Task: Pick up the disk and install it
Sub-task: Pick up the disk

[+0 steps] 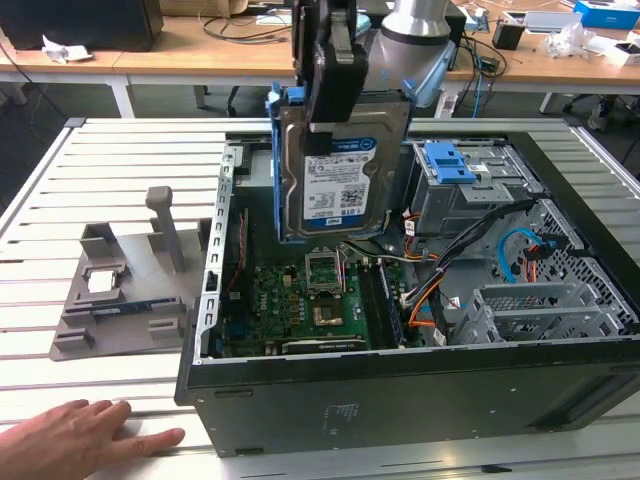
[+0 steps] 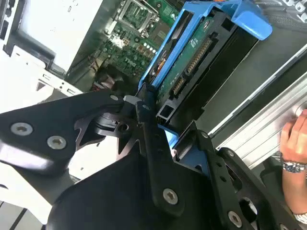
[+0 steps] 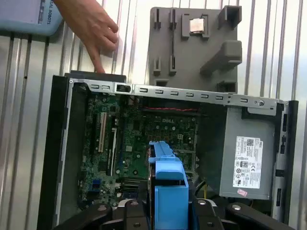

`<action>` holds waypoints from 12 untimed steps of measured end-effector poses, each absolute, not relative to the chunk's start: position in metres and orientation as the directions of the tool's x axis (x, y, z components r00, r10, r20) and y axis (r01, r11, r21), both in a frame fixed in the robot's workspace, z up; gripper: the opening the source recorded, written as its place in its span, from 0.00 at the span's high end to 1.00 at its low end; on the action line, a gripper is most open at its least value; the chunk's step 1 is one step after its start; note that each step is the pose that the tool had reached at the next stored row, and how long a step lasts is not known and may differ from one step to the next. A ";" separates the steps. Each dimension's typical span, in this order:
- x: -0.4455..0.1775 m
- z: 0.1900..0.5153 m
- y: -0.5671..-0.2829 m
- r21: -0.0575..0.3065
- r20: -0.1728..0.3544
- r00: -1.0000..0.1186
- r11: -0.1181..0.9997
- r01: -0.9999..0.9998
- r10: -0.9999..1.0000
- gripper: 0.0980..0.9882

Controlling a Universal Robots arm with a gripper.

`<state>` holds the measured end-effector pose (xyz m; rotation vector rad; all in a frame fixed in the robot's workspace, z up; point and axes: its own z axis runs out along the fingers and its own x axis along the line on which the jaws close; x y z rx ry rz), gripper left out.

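Step in hand: carrying the picked-up disk for installation; it is not yet seated. The end effector [image 1: 336, 115] is closed on the upper edge of the disk [image 1: 340, 175]. In the second wrist view its fingers [image 2: 152, 143] clamp the blue carrier. The disk hangs upright over the motherboard [image 1: 300, 300] inside the open computer case [image 1: 400, 400]. The drive cage [image 1: 470, 190] stands just beside it, on the exterior view's right. Judgement: seating calls for lining the carrier up with a cage bay. A person's hand [image 1: 70, 435] rests on the table [image 1: 100, 160].
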<state>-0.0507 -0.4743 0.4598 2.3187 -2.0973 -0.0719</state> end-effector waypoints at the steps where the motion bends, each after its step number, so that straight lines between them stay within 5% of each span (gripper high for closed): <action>1: -0.035 0.457 -0.474 0.041 -0.024 0.100 -0.100 -0.994 -0.995 0.70; 12: -0.007 0.451 -0.474 0.042 -0.024 0.100 -0.100 -0.994 -0.995 0.70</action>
